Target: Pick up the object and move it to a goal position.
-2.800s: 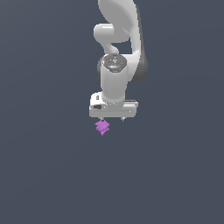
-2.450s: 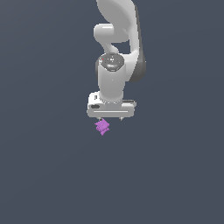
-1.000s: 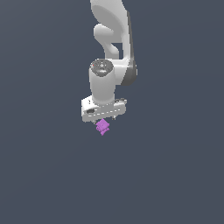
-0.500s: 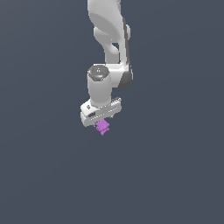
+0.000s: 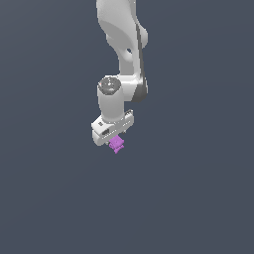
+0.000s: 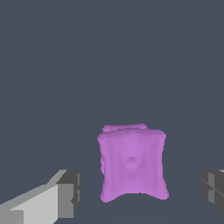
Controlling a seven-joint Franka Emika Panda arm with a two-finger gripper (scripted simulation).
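Observation:
The object (image 5: 117, 144) is a small bright purple lumpy shape, just under the white hand of my gripper (image 5: 115, 139) in the exterior view. In the wrist view the object (image 6: 132, 162) lies between my two grey fingertips (image 6: 69, 193), with a clear gap on each side. The gripper (image 6: 141, 193) is open and straddles the object without touching it. The hand is turned at an angle in the exterior view, and its fingers are mostly hidden there.
A uniform dark grey surface (image 5: 198, 198) fills both views. The white arm (image 5: 124, 44) rises from the hand toward the top of the exterior view. Nothing else shows.
The hand has shifted to the exterior view's left, rotated, and come down closer over the object. The purple object has stayed where it was.

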